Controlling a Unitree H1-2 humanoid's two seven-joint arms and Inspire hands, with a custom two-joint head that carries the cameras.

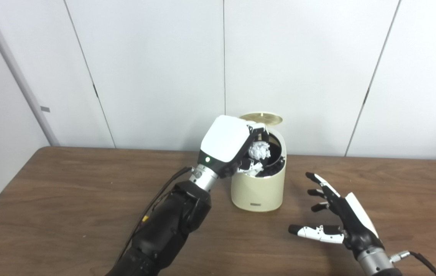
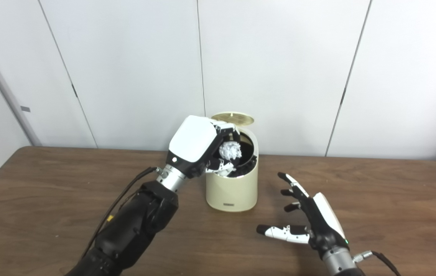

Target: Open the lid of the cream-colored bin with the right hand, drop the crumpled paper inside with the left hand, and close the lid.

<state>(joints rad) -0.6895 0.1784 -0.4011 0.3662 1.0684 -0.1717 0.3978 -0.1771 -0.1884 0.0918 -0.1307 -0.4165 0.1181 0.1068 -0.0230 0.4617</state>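
Observation:
The cream-colored bin (image 1: pixel 258 191) stands on the table near its middle, with its round lid (image 1: pixel 262 118) tipped up behind the dark opening. My left hand (image 1: pixel 230 145) reaches over the bin's rim, its fingers curled around the white crumpled paper (image 1: pixel 260 150), which sits right at the mouth of the bin. Off to the right of the bin, apart from it, my right hand (image 1: pixel 336 214) hovers over the table with fingers spread and nothing in it.
The brown wooden table (image 1: pixel 68 199) runs across the whole view, bare on the left and far right. White wall panels (image 1: pixel 156 69) rise right behind its back edge.

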